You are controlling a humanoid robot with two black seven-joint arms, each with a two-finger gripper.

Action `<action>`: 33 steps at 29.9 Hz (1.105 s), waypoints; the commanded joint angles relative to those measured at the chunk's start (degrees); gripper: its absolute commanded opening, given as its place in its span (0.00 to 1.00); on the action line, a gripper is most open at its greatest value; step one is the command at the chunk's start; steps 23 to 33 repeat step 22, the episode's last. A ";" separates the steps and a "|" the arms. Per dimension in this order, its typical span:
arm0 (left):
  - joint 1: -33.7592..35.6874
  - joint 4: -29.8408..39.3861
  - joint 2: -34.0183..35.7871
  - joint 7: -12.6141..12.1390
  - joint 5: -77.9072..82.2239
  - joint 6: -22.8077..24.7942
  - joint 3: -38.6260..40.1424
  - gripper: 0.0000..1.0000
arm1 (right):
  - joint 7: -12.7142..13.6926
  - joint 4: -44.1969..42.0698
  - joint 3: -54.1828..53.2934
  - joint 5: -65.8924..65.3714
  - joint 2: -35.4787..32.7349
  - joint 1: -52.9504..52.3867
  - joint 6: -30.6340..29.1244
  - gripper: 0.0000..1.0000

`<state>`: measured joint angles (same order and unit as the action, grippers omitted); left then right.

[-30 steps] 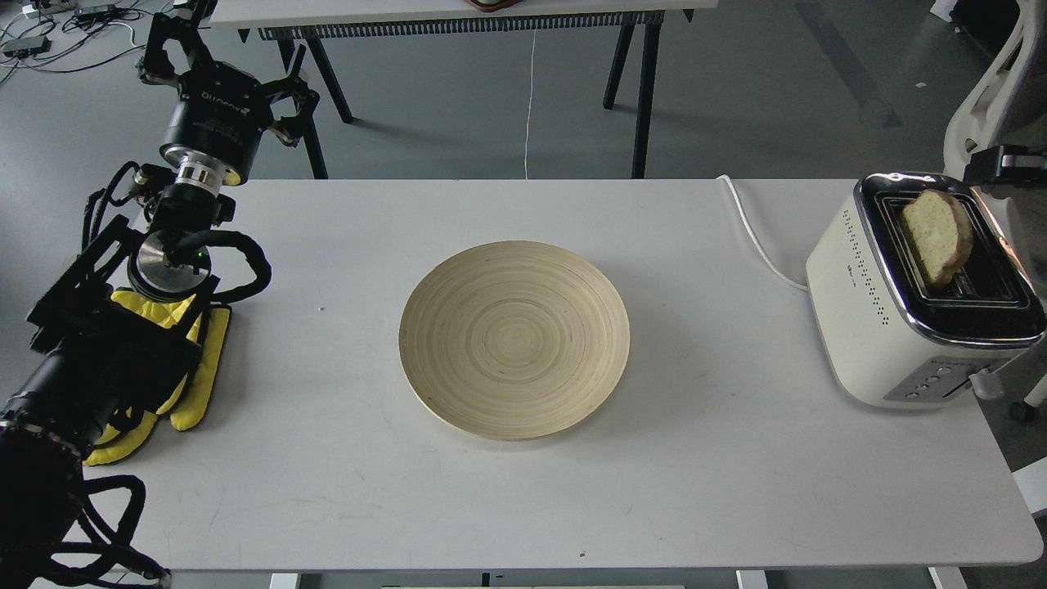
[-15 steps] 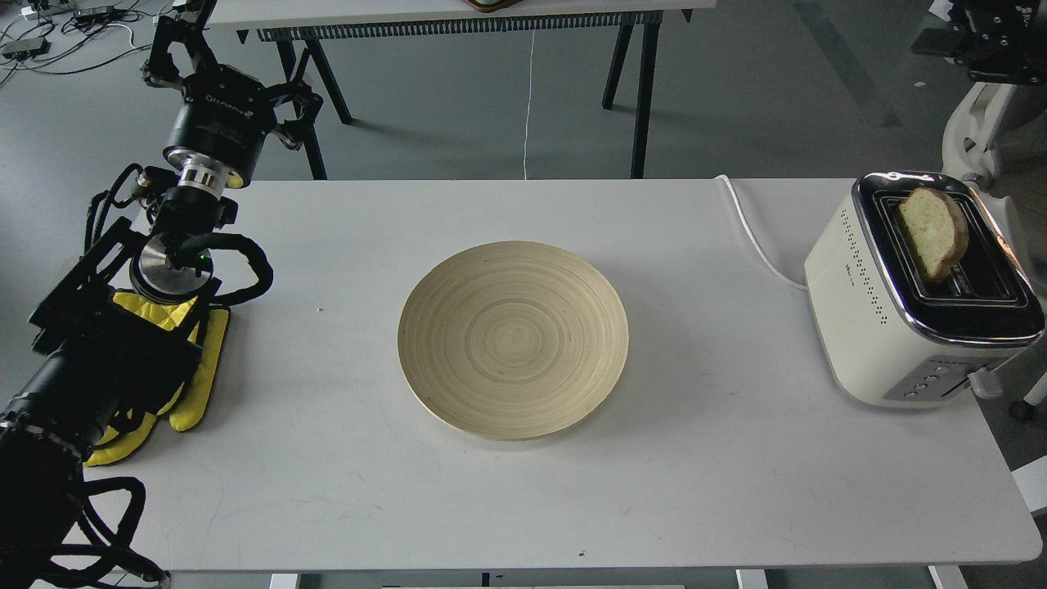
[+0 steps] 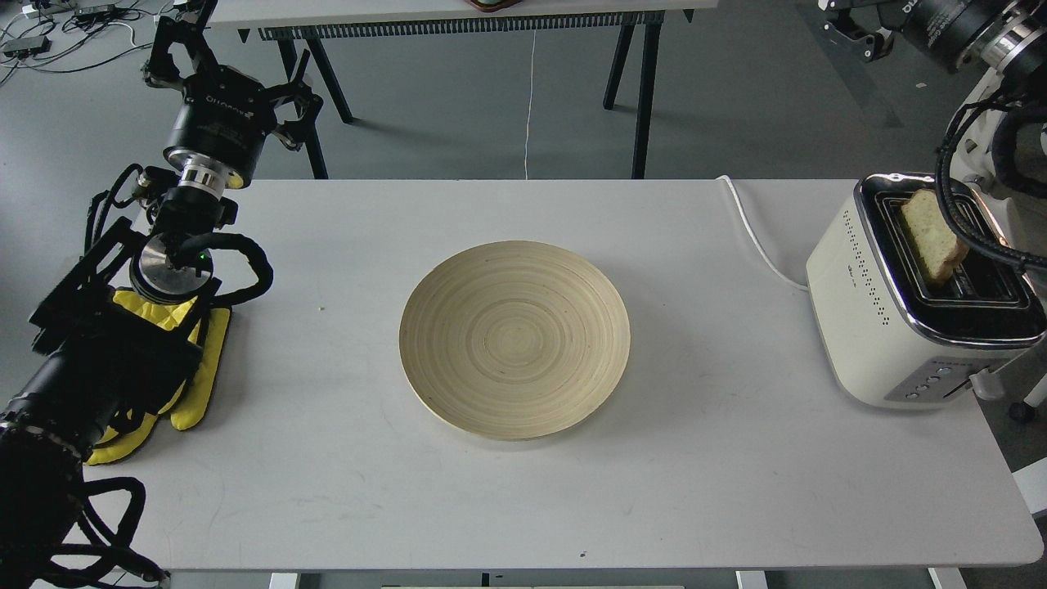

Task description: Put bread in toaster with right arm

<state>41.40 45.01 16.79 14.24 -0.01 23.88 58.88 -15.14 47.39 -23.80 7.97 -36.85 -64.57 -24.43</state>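
Head view: bread point(image 3: 931, 237) stands tilted in the toaster point(image 3: 891, 327) slot, sticking out | right gripper point(image 3: 847, 24) high at the top edge, fingers unclear | left gripper point(image 3: 225, 61) spread, empty | plate point(image 3: 514, 339) bare | judgement: you should check the slice sits fully in before leaving.

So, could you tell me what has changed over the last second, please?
The right arm has lifted away from the toaster and swung up toward the top right corner; its claw sits there partly cut off, holding nothing I can see. One of its cables now hangs above the toaster. The bread stays in the slot, and the plate, left claw and yellow cloth are unchanged.
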 commanded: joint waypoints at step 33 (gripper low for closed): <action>0.18 -0.27 -0.27 0.00 0.01 -0.41 0.00 1.00 | 2.84 -9.77 -26.64 1.79 18.22 15.00 -3.57 0.99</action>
